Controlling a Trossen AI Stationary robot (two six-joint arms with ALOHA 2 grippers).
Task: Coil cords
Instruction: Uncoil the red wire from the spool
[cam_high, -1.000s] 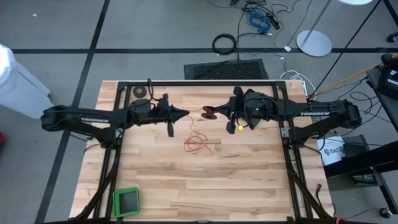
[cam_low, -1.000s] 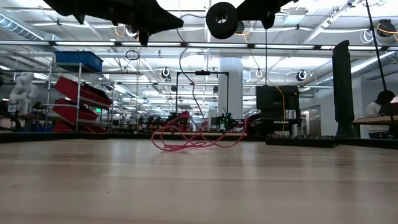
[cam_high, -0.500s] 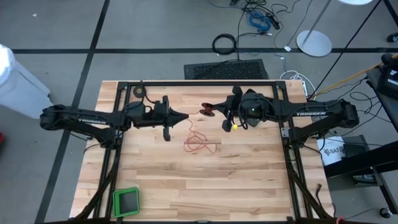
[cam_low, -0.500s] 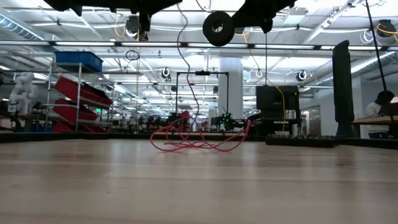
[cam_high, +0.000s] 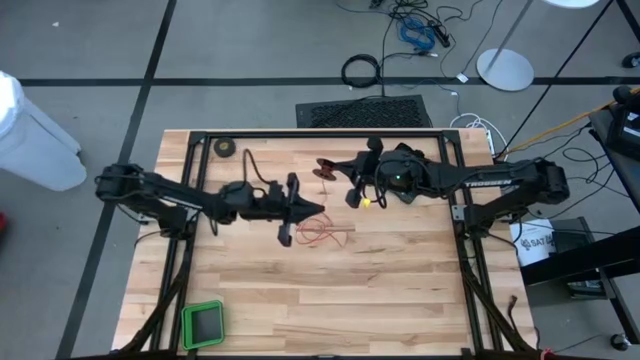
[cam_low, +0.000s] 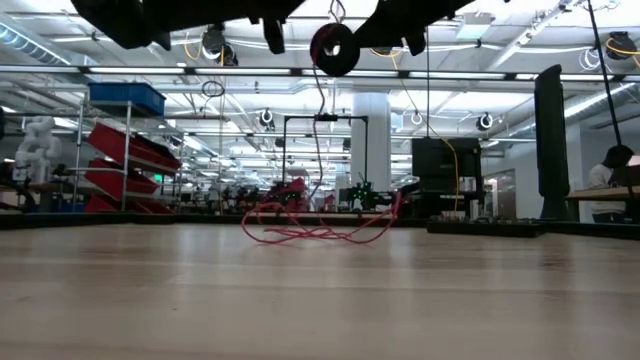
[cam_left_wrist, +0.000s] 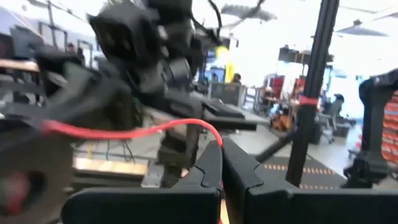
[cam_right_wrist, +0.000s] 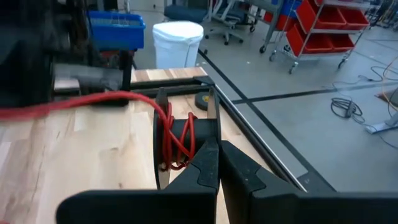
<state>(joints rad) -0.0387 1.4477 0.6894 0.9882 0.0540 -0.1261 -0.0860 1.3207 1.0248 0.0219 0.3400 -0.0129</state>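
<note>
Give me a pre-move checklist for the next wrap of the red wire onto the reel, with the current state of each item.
1. Right gripper shut on the reel: ok, the fingers pinch its flange.
2. Left gripper shut on the red wire: ok, the wire runs out from between the closed fingers.
3. Turns already on the reel: ok, several red turns sit between the flanges.
4. Reel clear of the table: ok, it hangs high in the low view.
5. Loose wire free to feed: cannot tell, the pile on the table looks tangled.
6. Wire taut between the grippers: cannot tell.
</note>
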